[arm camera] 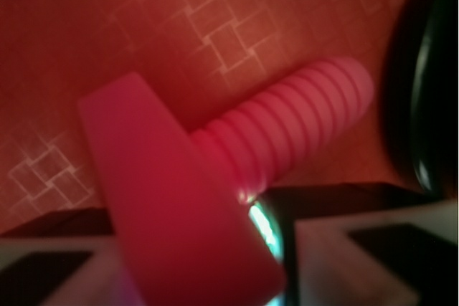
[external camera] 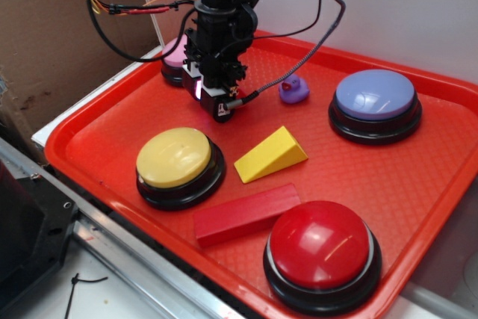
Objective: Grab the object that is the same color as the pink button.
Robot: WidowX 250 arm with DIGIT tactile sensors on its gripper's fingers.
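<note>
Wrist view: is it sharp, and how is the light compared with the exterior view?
Wrist view: blurred, dim and reddish; the pink block is out of focus, very close to the lens. Exterior view: sharp and evenly lit, with glare on the red button.

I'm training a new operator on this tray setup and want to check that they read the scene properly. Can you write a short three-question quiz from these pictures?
1. Multiple choice: which button does the gripper stand closest to?
A. pink button
B. red button
C. yellow button

2. True or false: the yellow wedge lies on top of the red block.

3. Fill in: the small purple toy lies between the gripper and the ___ button.

Key:
1. A
2. False; the two lie apart.
3. lavender-blue button
</note>
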